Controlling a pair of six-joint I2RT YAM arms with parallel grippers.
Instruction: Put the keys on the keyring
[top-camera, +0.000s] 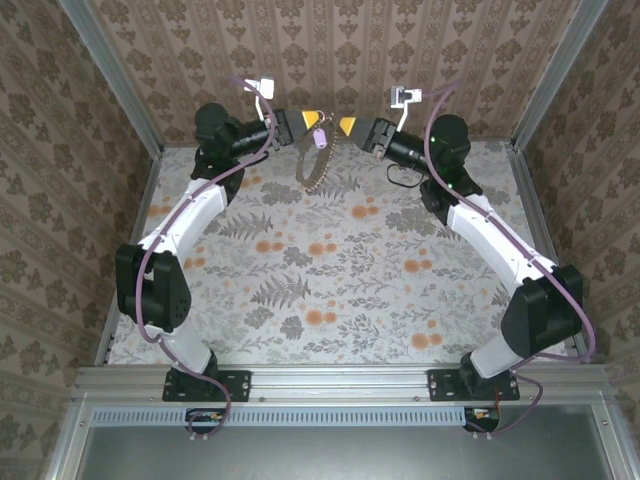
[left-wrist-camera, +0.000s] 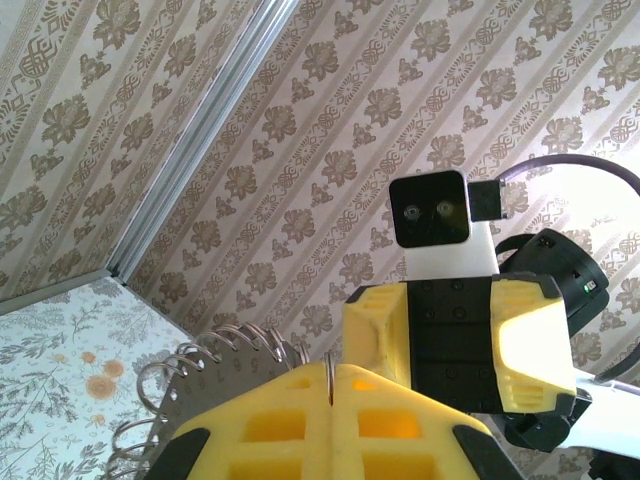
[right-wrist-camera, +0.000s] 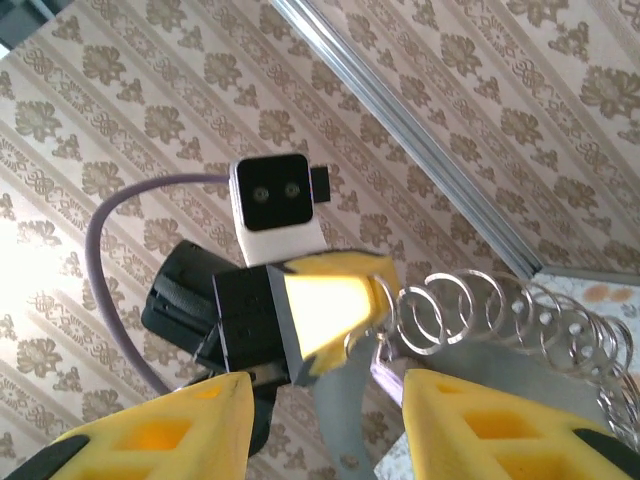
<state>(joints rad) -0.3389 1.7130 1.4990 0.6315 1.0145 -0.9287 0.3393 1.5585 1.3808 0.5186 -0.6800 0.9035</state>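
Metal keyring (top-camera: 314, 172) is pinched in the left tool (top-camera: 310, 120); the right tool (top-camera: 348, 126), partly open, should be closed squarely on the key (top-camera: 320, 138).

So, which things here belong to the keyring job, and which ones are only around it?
For the job:
lilac key
keyring
left gripper
right gripper

Only around it:
floral table cover
patterned walls
metal frame
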